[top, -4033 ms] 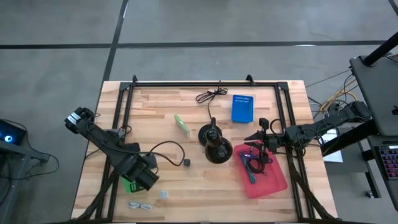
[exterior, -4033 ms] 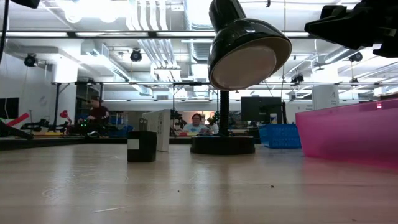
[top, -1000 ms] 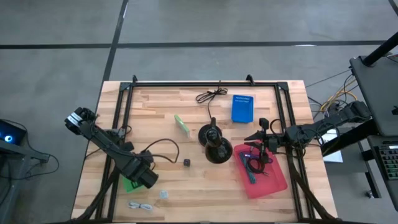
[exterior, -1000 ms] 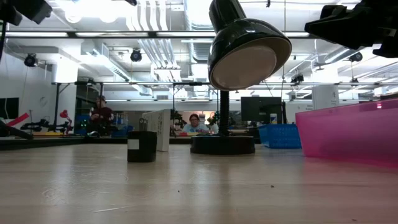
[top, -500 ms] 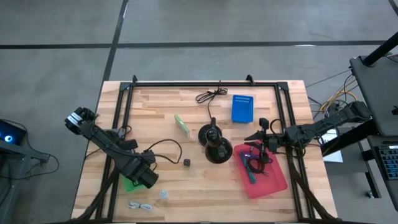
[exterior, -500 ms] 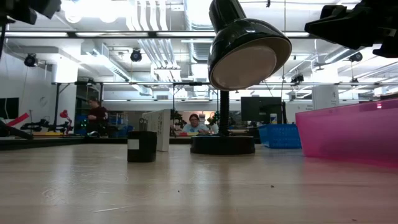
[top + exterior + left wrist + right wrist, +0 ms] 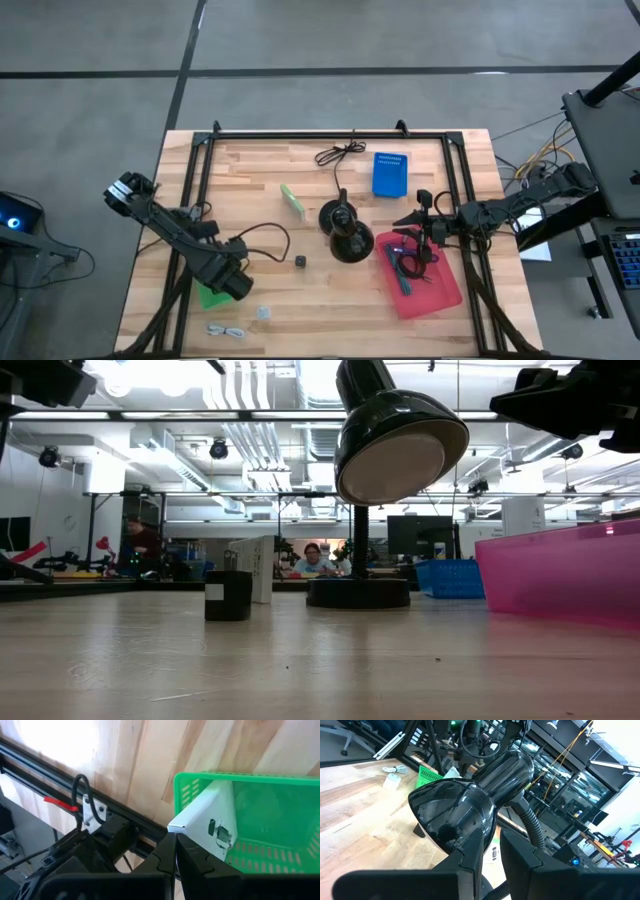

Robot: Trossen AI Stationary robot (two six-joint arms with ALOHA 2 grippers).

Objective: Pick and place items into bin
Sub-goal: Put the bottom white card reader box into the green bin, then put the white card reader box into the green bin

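left gripper [image 7: 237, 285]: over the table's [image 7: 300, 310] near-left part, above a green basket [image 7: 211, 297]; jaws closed. Left wrist view shows them empty, just over a white box's [image 7: 212, 822] corner inside the basket [image 7: 260, 820]; high view hides this under the arm.
right gripper [image 7: 418, 222]: hangs at the pink bin's [image 7: 440, 292] far edge, beside the lamp [image 7: 345, 235]; jaws nearly closed, nothing between them in the right wrist view.
bin: near-right of table; high view shows pens and a cable [image 7: 405, 265] inside; low view shows only its pink wall [image 7: 560, 575].
cube [image 7: 300, 261]: on bare wood between basket and lamp; low view shows it [image 7: 228, 595] standing upright in front of a white box [image 7: 258, 569].
green strip [image 7: 292, 199]: mid table, left of lamp; low view shows it as the white box behind the cube.
black cable [image 7: 338, 153]: far edge of table, loose; high view only.
blue basket [image 7: 390, 174]: far right of centre; low view [image 7: 450, 578] catches it behind the lamp base.
white cable [image 7: 226, 329]: near edge, with a clear bit [image 7: 263, 314] just beside; right wrist view shows both [image 7: 395, 774] far off.
lamp: right wrist view is filled by its black shade [image 7: 455, 815]; low view looks up into the shade [image 7: 400, 445].
room: person seated behind table, low view only.
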